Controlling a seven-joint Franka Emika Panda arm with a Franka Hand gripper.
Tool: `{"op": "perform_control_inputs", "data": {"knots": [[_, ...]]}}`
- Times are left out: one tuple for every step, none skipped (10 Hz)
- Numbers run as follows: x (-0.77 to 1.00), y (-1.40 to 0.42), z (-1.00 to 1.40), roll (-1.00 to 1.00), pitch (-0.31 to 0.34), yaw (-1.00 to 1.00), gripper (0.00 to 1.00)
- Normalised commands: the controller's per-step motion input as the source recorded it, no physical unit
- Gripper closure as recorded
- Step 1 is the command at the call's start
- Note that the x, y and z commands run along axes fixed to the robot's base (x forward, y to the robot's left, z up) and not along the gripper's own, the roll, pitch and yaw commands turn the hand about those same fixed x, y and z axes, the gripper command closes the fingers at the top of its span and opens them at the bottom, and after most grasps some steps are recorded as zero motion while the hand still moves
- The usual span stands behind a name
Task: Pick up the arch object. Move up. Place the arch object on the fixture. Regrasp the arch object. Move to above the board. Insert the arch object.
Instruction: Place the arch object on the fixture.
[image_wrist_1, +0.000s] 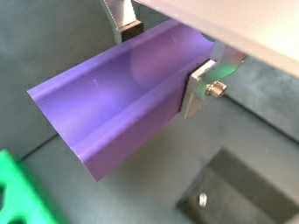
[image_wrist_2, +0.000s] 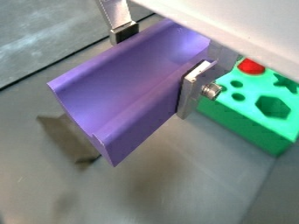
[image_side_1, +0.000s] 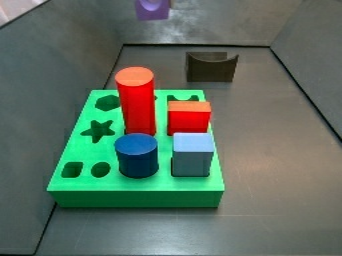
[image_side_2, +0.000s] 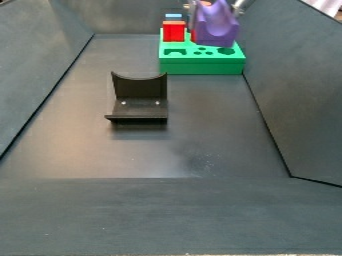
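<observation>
With our gripper (image_wrist_2: 158, 66) raised in the air, fingers (image_wrist_2: 195, 90) clamped on the arch object (image_wrist_2: 128, 96), we judge the next move is lowering it onto the fixture (image_side_2: 138, 97).

Item: work enclosure, as you see it.
- Floor (image_side_2: 174, 150): dark grey, matte, flat; faint soft sheen in side view.
- Walls: dark grey panels sloping outward from floor, left (image_side_2: 47, 85), right (image_side_2: 287, 90), far end (image_side_1: 201, 25).
- Pale strip (image_side_1: 11, 10) beyond wall rim; nature unclear.
- Light: diffuse, overhead; soft shadow (image_wrist_2: 68, 140) on floor in wrist view.
- For your reference: gripper (image_wrist_1: 162, 61), clamped on arch object (image_wrist_1: 111, 109), high over floor.
</observation>
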Motion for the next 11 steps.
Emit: {"op": "perform_control_inputs", "data": {"knots": [[0.54, -0.19, -0.05, -0.1, 0.007, 0.06, 1.0], [0.4, -0.08, -0.04, -0.11, 0.017, 0.03, 1.0], [0.25, -0.05, -0.02, -0.1, 0.03, 0.02, 1.0], [1.0, 0.16, 0.05, -1.0, 0.064, 0.0, 1.0], [1.0, 0.18, 0.05, -1.0, 0.07, -0.01, 1.0], [1.0, 0.17, 0.04, -1.0, 0.082, -0.02, 1.0], [1.0, 0.14, 0.03, -1.0, 0.095, -0.03, 1.0], [1.0, 0.13, 0.02, -1.0, 0.101, -0.04, 1.0], [1.0, 0.11, 0.01, -1.0, 0.105, -0.05, 1.0], [1.0, 0.1, 0.0, -1.0, 0.109, -0.06, 1.0], [1.0, 0.09, 0.0, -1.0, 0.111, -0.07, 1.0]]}}
